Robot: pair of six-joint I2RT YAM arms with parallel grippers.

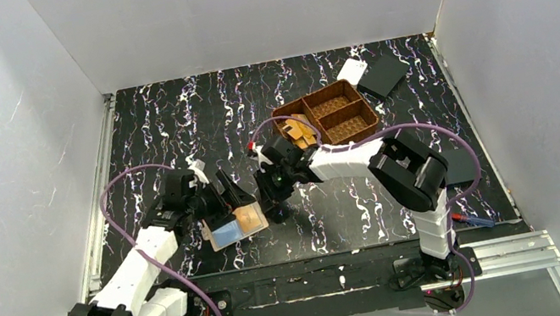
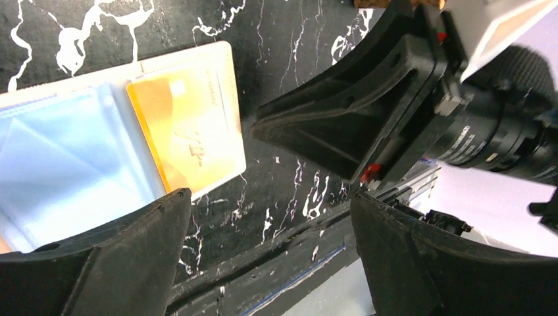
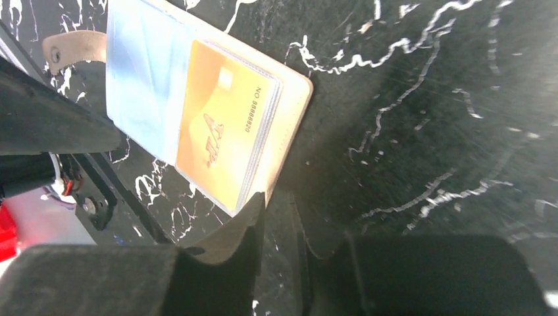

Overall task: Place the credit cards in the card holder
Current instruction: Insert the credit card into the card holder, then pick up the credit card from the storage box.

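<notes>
- The card holder [image 1: 236, 224] lies open and flat on the black marbled table [image 1: 168, 125], in the lower-left middle of the top view, between the two grippers.
- In the right wrist view the card holder [image 3: 197, 99] fills the upper left. Its pale blue face is to the left, and a golden card [image 3: 224, 138] sits on its tan-rimmed half.
- The left wrist view shows the same golden card [image 2: 187, 125] at upper left, with the blue face beside it.
- The left gripper [image 2: 270, 197] hangs over the holder's edge with its fingers [image 2: 118, 263] wide apart and nothing between them.
- The right gripper [image 3: 276, 204] has its fingers [image 3: 224, 263] drawn close, leaving a narrow slit in which nothing shows. Its tip is just beside the holder's tan edge; contact cannot be told.
- More credit cards [image 1: 298, 132] lie in the left compartment of the brown woven basket [image 1: 358, 129], upper right of centre in the top view.
- A white piece [image 1: 351, 70] and a black square [image 1: 383, 74] lie beyond the basket, toward the upper right.
</notes>
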